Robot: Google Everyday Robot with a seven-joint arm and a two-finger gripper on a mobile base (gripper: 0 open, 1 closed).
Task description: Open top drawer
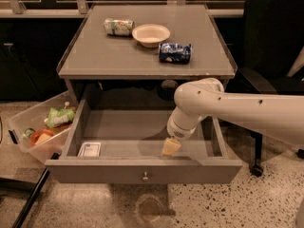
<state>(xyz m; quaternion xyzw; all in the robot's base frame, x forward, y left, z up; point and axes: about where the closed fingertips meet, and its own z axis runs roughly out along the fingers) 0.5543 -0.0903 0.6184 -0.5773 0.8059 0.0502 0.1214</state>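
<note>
The top drawer [142, 171] stands pulled far out from under the grey table, its flat grey front toward me with a small round metal knob [145, 176] at the middle. Its shallow grey tray [123, 132] is in full view. My white arm reaches in from the right, and my gripper [171, 147] hangs inside the drawer just behind the front panel, right of the middle, apart from the knob.
A small white card [89, 149] lies in the drawer's front left corner. On the table top [95, 56] are a green-white can [118, 26], a white bowl [151, 34] and a blue can [175, 52]. A clear bin [28, 141] of snacks sits on the floor at left. A black chair [273, 56] stands at right.
</note>
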